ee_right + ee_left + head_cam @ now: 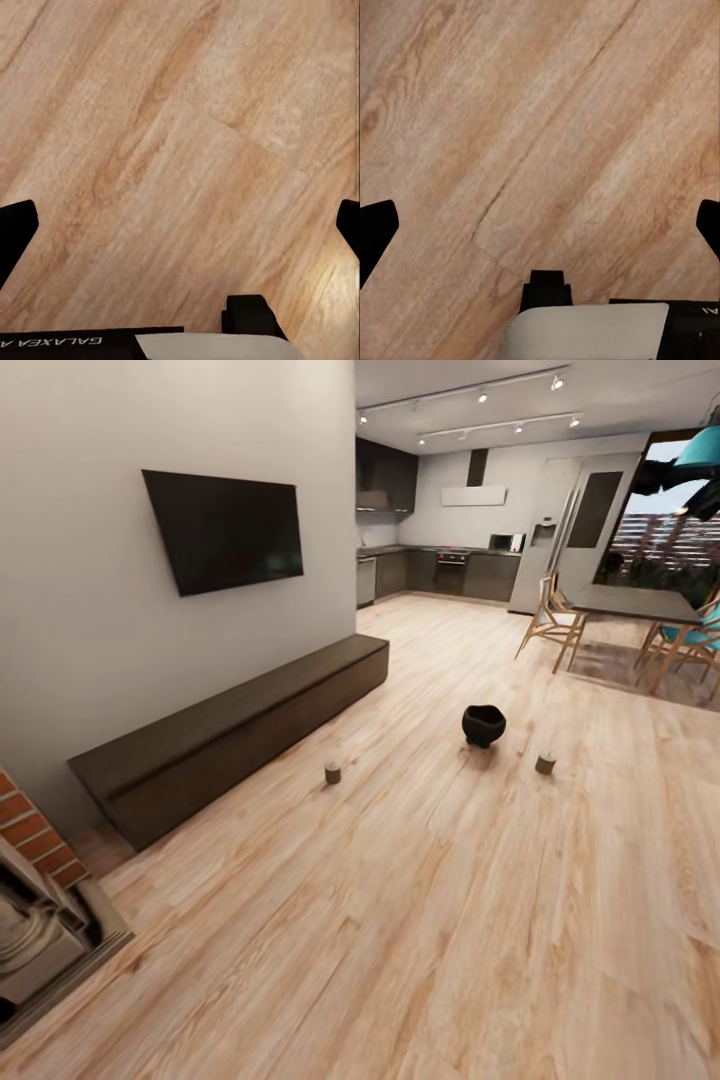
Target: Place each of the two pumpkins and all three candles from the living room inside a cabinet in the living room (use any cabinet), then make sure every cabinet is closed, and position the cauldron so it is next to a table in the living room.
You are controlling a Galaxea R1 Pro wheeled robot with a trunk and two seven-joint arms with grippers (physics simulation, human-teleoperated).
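Note:
The long low dark-brown cabinet point(250, 725) runs along the left wall under the TV, its fronts shut. On the wood floor past it sits the black cauldron point(483, 724). One short candle point(333, 772) stands near the cabinet's front, and another candle point(545, 763) stands to the right of the cauldron. The pumpkins are out of view. In the left wrist view my left gripper point(540, 225) is open over bare floor, its black fingertips point(375, 229) far apart. My right gripper point(180, 225) is likewise open above floorboards, with nothing between its fingertips point(15, 232).
A dining table point(630, 603) with wooden chairs point(552, 622) stands at the back right on a rug. A brick fireplace point(40, 900) fills the near left corner. The TV point(225, 530) hangs on the wall, and the kitchen point(440, 565) lies beyond.

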